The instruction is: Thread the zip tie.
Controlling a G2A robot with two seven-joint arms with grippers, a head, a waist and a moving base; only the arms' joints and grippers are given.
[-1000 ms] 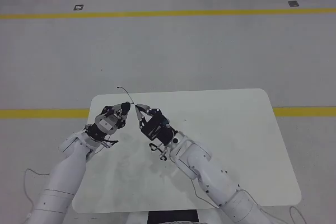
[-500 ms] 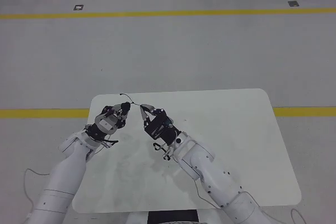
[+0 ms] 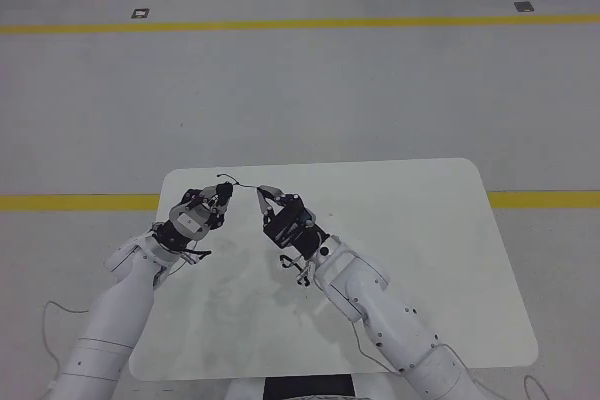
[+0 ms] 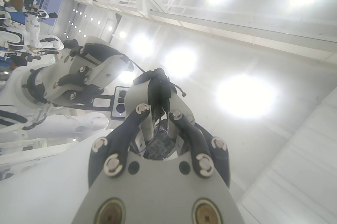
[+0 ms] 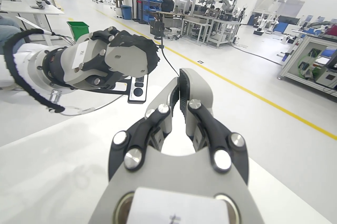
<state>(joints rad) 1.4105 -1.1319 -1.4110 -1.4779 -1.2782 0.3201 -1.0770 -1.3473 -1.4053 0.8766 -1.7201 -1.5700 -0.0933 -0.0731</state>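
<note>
A thin black zip tie [image 3: 242, 186] runs between my two grippers above the white table's [image 3: 400, 260] far left part. My left gripper [image 3: 223, 190] is shut on its head end; in the left wrist view the pads [image 4: 158, 80] pinch a black clump, and a short curved tip [image 4: 181, 91] sticks out beside them. My right gripper [image 3: 261, 193] is shut on the strap a short way to the right. In the right wrist view the strap [image 5: 168, 61] rises from the closed fingertips [image 5: 179, 77] to the left gripper [image 5: 131, 56].
The table has a rounded outline, and its right and near parts lie bare [image 3: 430, 300]. A yellow floor line [image 3: 560, 199] passes behind the table. Both arms come in from the near edge.
My right gripper has moved right, away from the left one, with the strap. The free end above the left gripper has grown shorter and lower. The left arm has stayed put.
</note>
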